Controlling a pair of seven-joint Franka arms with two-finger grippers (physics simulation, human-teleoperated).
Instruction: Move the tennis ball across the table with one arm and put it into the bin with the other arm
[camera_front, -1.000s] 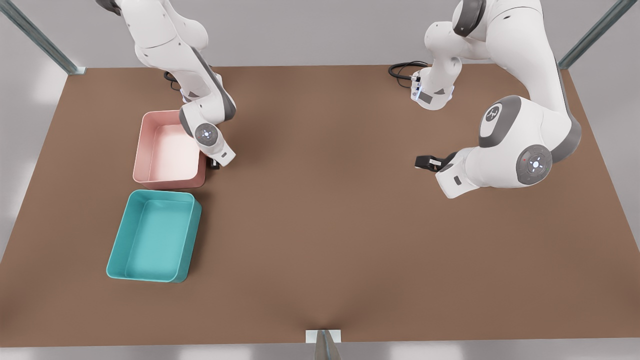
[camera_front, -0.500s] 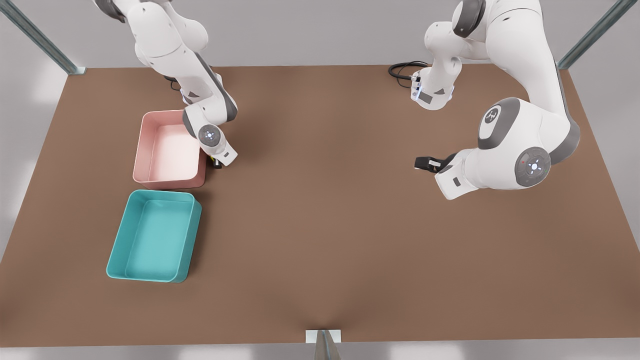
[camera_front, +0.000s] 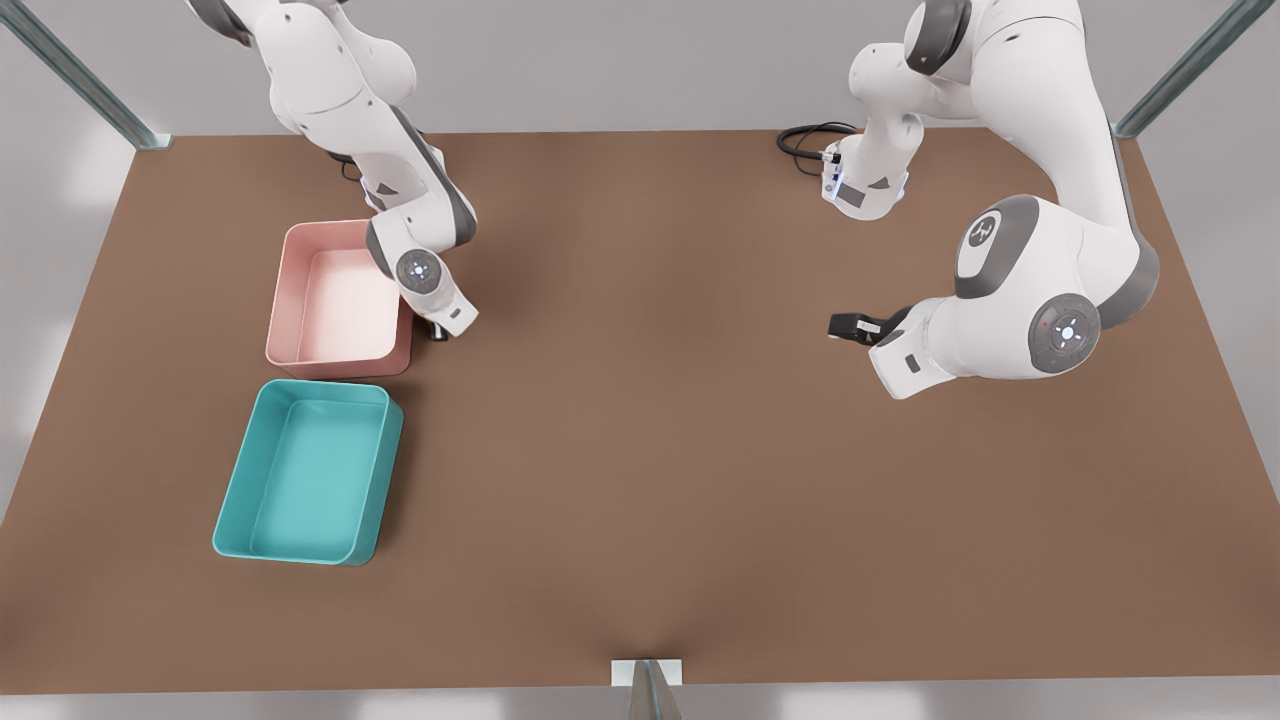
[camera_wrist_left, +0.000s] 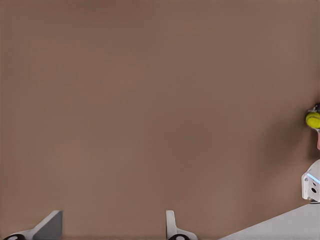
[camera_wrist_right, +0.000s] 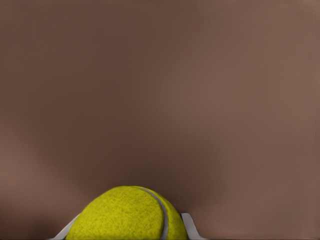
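Right gripper (camera_front: 436, 331), on the front view's left beside the pink tub (camera_front: 338, 300), is closed around the tennis ball (camera_wrist_right: 131, 214), which sits between its fingers (camera_wrist_right: 189, 224) just above the table (camera_front: 640, 450). The teal bin (camera_front: 308, 472) lies just beyond the pink tub, toward the front view's lower left of the ball. Left gripper (camera_front: 845, 325) waits well apart on the front view's right, fingers spread and empty. The ball-holding arm is much the nearer to the bin.

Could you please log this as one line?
right gripper: shut on tennis ball, beside pink tub | left gripper: open, waiting | bin: empty
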